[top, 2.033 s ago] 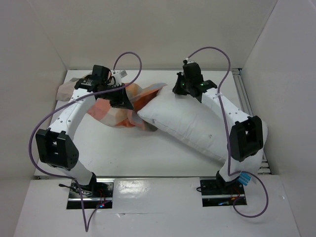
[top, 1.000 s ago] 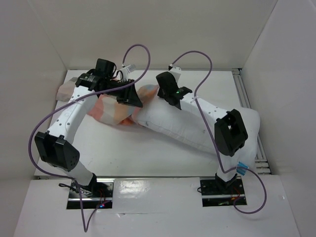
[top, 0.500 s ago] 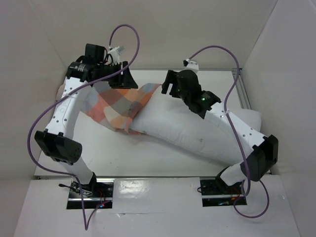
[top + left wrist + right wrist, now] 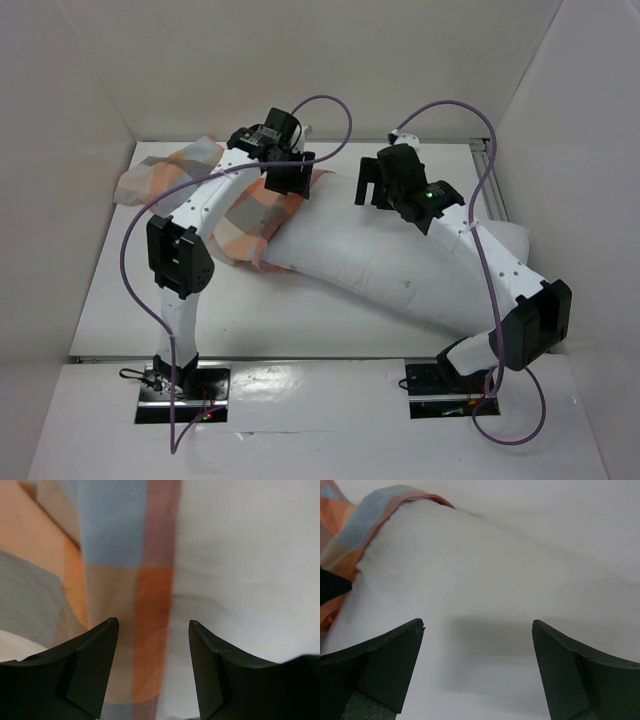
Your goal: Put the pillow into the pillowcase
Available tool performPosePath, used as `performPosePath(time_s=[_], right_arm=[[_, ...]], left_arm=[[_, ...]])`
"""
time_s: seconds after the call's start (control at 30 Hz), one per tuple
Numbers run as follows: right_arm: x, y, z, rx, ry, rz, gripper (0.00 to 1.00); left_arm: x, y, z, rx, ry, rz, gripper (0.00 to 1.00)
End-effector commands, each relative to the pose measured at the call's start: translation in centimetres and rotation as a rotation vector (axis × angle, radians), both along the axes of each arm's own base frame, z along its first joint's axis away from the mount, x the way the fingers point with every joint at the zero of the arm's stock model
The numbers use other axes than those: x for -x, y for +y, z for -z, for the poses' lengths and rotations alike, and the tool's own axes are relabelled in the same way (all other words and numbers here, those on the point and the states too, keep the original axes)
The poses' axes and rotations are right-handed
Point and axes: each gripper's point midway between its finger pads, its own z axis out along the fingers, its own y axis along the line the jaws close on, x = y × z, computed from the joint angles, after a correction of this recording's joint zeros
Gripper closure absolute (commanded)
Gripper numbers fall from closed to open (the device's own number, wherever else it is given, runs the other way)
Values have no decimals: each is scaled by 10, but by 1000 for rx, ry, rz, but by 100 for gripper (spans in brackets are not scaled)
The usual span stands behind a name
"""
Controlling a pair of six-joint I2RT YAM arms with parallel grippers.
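The white pillow [image 4: 380,265] lies slantwise across the table, from mid-left to the right edge. The checked pillowcase [image 4: 245,215] is spread at the back left, and its mouth covers the pillow's left end. My left gripper [image 4: 290,188] hovers open over that hem. In the left wrist view the left gripper [image 4: 152,622] has the pillowcase [image 4: 110,540] on its left and bare pillow [image 4: 250,555] on its right. My right gripper [image 4: 368,190] stands open just above the pillow. The right wrist view shows this gripper [image 4: 477,625] holding nothing over the pillow [image 4: 495,570], with the pillowcase [image 4: 350,530] at upper left.
White enclosure walls stand at the back and on both sides. A metal rail [image 4: 492,190] runs along the right edge. Purple cables [image 4: 330,105] loop above both wrists. Bare table [image 4: 250,310] shows in front of the pillow.
Both grippers have opened and let go of the cloth. The left arm has moved a little rightward to the pillowcase's hem. The pillowcase now lies flatter over the pillow's end.
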Motion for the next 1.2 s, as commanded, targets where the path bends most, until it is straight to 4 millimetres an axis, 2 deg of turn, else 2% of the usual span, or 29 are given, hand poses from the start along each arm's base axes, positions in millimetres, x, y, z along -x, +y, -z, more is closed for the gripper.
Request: performPosePath(time_s=[0.0,0.07,0.1,0.13,0.17,0.2,0.23,0.27,0.3,0.4,0.43,0.47,0.57,0.6,0.63,0.7,0.73,0.77,0.83,0.87,0.9,0.93,0.97,1.0,1.03,1.07,1.13,1.17], right_arm=[[3,1,18,37,65,-58,3],[6,7,32,47,102,-103,2],[4,9,34,42,105,-110,1],[3,10,46,52,126,-110,1],[4,13,50,45,139,-124,1],[7,11,63,59,170,-123,1],[7,15,70,54,186,-136,2],[6,17,69,50,178,-150,2],[12,16,80,56,206,-156,4],[11,18,88,51,210,-163,25],[11,18,91,51,210,-163,38],[11,18,93,51,210,-163,57],[11,18,97,55,218,-163,78],[10,19,99,47,218,-157,91],[10,17,98,53,216,-150,97],[9,24,91,24,180,-161,100],[14,28,95,-4,183,-175,100],[8,36,81,-59,117,-189,100],[8,48,81,-117,92,-230,100],[8,48,81,-118,92,-230,100],[8,48,77,-116,95,-230,100],[10,51,71,-120,86,-240,100],[11,49,54,-129,51,-235,90],[12,46,47,-121,27,-237,70],[9,41,34,-108,-4,-220,40],[14,34,32,-76,10,-211,13],[10,17,28,-3,16,-145,2],[8,11,22,22,15,-114,0]], left_arm=[[-24,26,-5,-138,-100,-71,29],[-27,21,-5,-123,-100,-51,29],[-25,21,4,-135,-76,-49,32],[-28,20,3,-127,-77,-59,36],[-27,19,-1,-119,-76,-71,48],[-29,21,4,-134,-71,-78,56],[-30,19,1,-122,-76,-73,69],[-30,19,1,-122,-76,-73,83],[-28,15,1,-102,-67,-58,100],[-27,11,-4,-32,-46,-32,100],[-24,9,-11,-17,-56,-15,100],[-25,11,-11,-4,-50,-14,100],[-20,6,-33,41,-86,5,100],[-23,6,-42,84,-102,6,100],[-15,-6,-58,180,-94,59,100],[-8,-19,-77,314,-84,118,100],[1,-39,-93,445,-70,185,100],[5,-47,-102,507,-68,218,100],[9,-62,-125,631,-77,268,100],[10,-70,-128,648,-76,282,100],[7,-71,-122,645,-65,278,100],[5,-72,-126,654,-66,272,100],[3,-73,-126,660,-57,263,100],[1,-74,-125,660,-57,263,100],[2,-77,-121,677,-34,272,100],[0,-78,-123,685,-36,267,100],[-1,-80,-122,697,-27,270,100],[2,-84,-122,700,-17,273,100]])
